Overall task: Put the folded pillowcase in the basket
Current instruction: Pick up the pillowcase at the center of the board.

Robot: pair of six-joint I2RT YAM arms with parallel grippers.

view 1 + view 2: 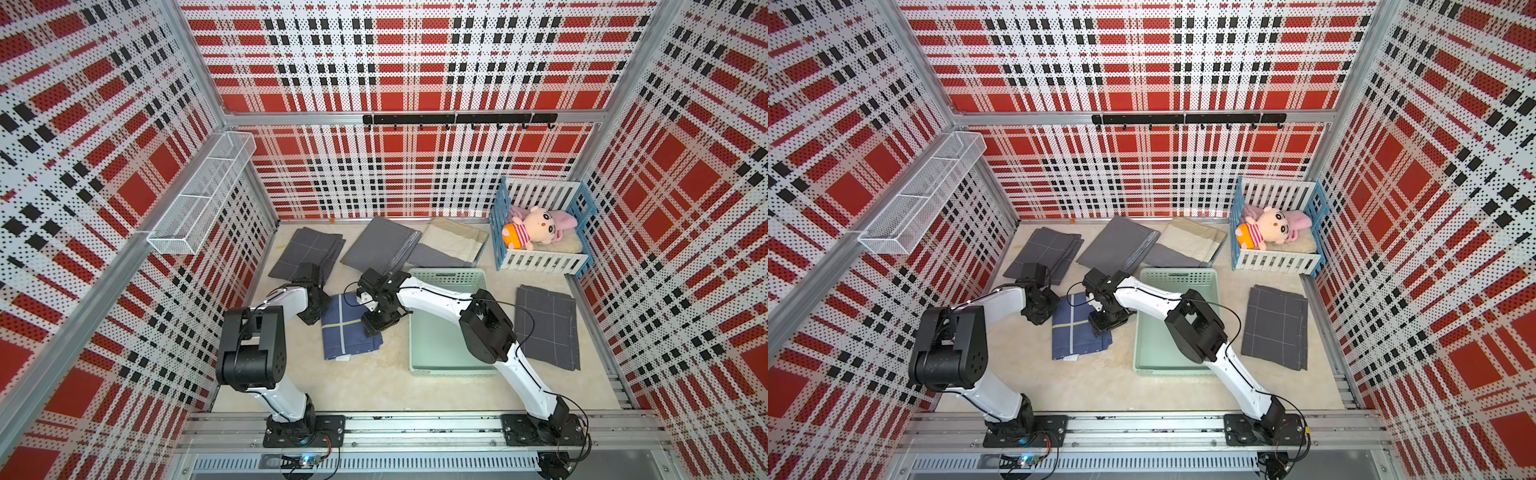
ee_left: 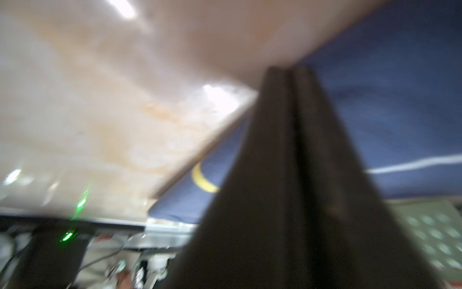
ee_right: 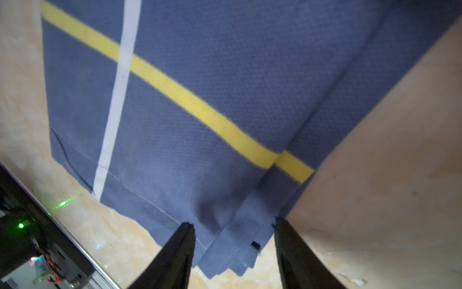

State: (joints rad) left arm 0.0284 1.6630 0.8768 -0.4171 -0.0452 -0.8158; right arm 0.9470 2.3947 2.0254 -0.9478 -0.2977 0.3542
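The left arm rises from its base at the near left, folds at the elbow and reaches far and to the right. Its wrist is bent down at the far left corner of the pillowcase (image 1: 348, 334). In the blurred wrist view, the left gripper (image 2: 287, 68) has its fingers pressed together, with the tips at the cloth's edge. Whether any fabric is pinched between them cannot be told.

The blue pillowcase lies flat on the table (image 1: 353, 386), left of centre. It is folded into a rectangle a little longer from near to far. A white stripe runs along that length and a yellow stripe crosses it from left to right. The near edge faces open table. Beyond the far edge lie grey folded cloths (image 1: 305, 253), with a gap between.

The right gripper (image 3: 232, 222) points down at the near right corner. Its jaws are apart, one finger on each side of the stacked layers there, and nothing is clamped.

Just right of the pillowcase, across a narrow strip of bare table, stands the basket (image 1: 446, 274), its long sides running near to far. No cloth lies on the part of its bottom that shows.

The right arm leaves its base at the near right and stretches diagonally over the basket toward the far left. Right of the basket lies another grey cloth (image 1: 546, 328).
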